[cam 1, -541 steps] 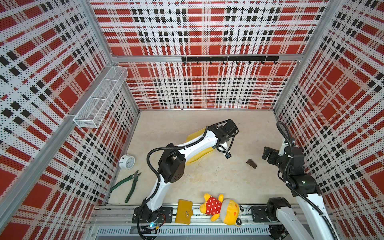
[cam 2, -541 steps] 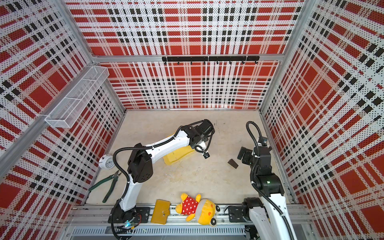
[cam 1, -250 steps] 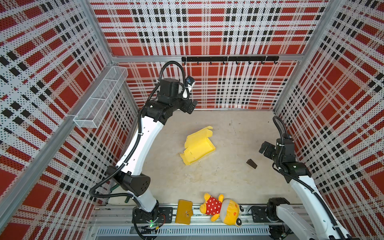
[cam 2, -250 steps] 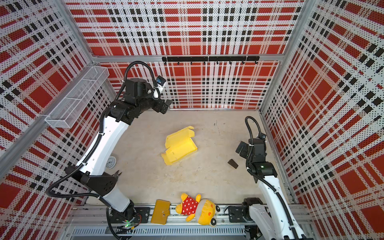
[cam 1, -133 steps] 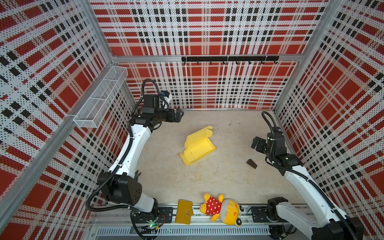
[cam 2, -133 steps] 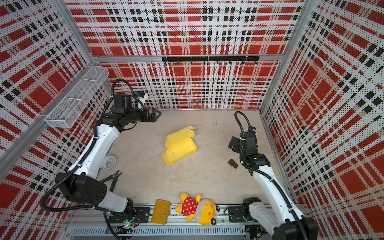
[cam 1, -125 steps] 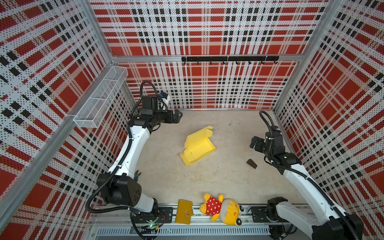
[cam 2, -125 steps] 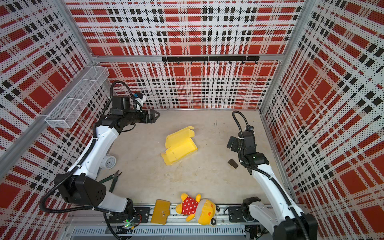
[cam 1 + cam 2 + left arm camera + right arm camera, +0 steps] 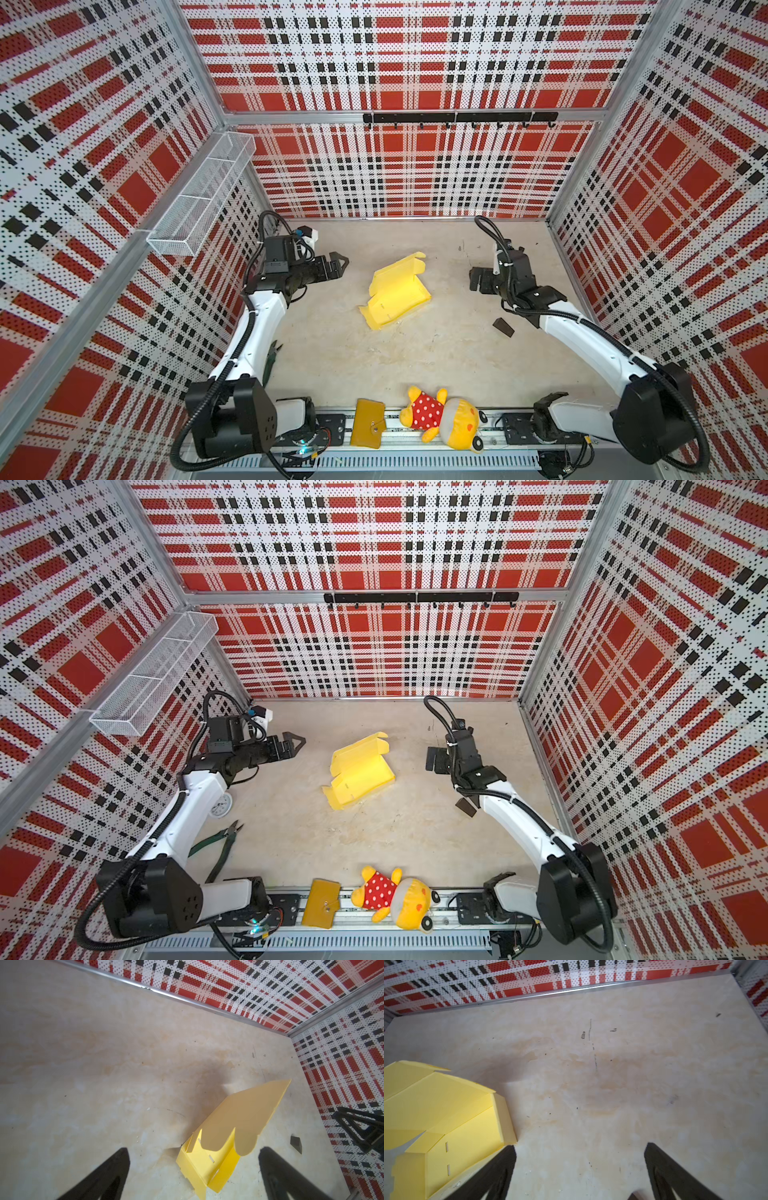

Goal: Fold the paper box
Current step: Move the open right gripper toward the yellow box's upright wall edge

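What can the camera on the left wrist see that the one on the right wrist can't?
Only the left wrist view shows all of the small dark wedge lying beyond the paper box. Only the left wrist view shows all of the box's raised end flap. Both show the yellow box, the beige table and the plaid wall.

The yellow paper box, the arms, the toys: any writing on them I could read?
No text here can be read.
The paper box: plain, no print.
The small label on the left arm: too small to read.
The round dial: marks too small to read.
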### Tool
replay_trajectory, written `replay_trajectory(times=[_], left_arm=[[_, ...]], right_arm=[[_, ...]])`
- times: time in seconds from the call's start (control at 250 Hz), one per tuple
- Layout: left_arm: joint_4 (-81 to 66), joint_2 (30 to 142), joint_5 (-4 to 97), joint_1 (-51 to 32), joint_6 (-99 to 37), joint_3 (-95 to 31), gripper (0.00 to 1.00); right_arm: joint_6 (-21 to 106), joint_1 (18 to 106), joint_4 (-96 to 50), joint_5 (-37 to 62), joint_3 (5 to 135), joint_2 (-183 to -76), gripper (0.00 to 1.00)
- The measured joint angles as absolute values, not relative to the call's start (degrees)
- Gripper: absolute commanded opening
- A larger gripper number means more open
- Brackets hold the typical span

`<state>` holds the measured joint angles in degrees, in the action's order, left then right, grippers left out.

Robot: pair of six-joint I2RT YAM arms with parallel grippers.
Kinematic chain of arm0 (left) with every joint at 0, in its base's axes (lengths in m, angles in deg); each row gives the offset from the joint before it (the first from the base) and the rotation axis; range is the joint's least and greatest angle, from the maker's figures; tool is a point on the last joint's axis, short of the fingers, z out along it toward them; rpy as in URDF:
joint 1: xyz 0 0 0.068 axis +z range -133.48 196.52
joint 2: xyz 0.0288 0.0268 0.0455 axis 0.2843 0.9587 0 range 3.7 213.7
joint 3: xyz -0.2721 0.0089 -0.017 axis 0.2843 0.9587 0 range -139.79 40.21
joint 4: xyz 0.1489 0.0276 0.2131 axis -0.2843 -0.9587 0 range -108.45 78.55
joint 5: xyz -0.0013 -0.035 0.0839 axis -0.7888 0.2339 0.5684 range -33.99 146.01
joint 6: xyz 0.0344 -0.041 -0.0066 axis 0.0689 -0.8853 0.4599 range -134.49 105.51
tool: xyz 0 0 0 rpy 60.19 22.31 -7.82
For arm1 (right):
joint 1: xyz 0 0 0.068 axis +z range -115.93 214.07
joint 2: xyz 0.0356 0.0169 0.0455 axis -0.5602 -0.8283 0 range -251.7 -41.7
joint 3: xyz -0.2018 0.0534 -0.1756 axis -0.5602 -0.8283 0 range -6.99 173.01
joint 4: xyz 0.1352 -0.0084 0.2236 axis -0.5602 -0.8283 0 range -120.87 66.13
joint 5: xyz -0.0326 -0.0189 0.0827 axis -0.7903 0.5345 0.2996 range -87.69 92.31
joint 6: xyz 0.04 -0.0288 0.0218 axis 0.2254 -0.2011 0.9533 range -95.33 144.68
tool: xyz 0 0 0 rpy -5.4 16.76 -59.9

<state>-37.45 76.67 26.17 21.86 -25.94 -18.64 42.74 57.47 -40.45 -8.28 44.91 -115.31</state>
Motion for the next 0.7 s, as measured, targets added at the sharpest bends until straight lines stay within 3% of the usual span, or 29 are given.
replay_trajectory(times=[0.452, 0.7], left_arm=[[-33.19, 70.92, 23.83, 26.08, -19.14, -12.19, 0.99], [-36.55, 77.78, 21.71, 26.82, -13.54, -14.46, 0.99]], right_arm=[[40.9, 64.66, -34.09, -0.98, 44.15, -121.54, 1.0], [40.62, 65.56, -33.9, 0.98, 41.9, -121.14, 1.0]])
